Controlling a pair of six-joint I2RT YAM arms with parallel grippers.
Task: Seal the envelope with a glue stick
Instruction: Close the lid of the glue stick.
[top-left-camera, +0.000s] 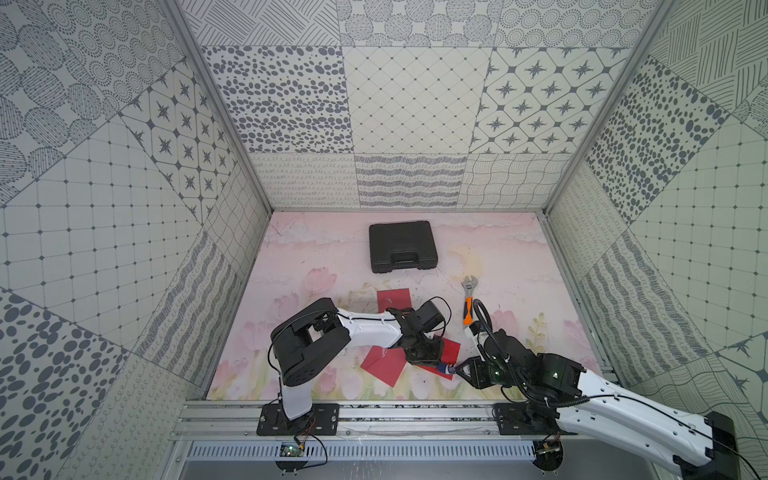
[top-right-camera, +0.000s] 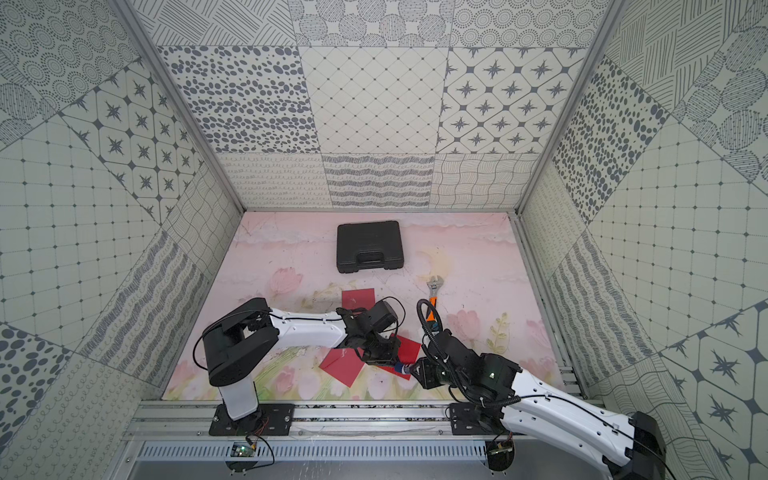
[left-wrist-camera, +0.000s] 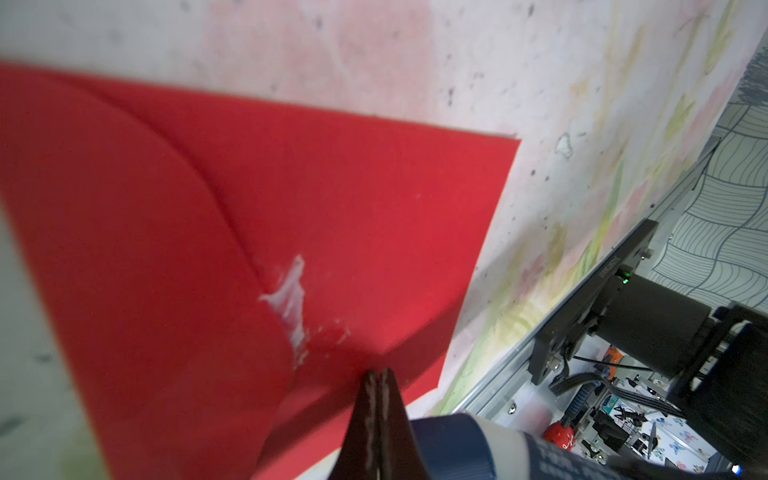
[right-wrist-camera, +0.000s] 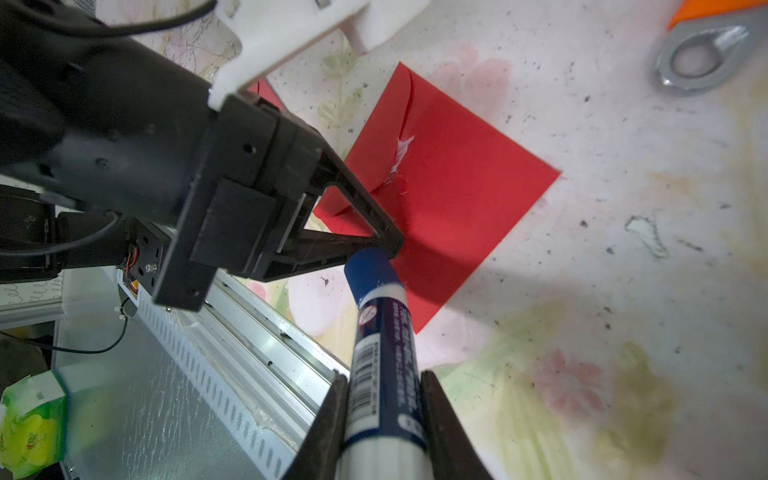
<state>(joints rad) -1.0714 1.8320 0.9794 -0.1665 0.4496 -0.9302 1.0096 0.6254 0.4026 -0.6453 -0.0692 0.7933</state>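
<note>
Right gripper (right-wrist-camera: 382, 376): fingers clamped on the label body of the glue stick (right-wrist-camera: 382, 316). The stick's long axis runs in line with the fingers, navy cap end pointing outward. The cap lies just beside the tip of the left gripper (right-wrist-camera: 390, 245), whose fingers are pressed together, at the edge of the red envelope (right-wrist-camera: 461, 195).

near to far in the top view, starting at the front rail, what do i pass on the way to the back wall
silver aluminium front rail → navy-capped white glue stick in the right end effector → orange-and-black-handled adjustable wrench → black plastic carry case. left out: red envelope with the glue smear, level with the glue stick
</note>
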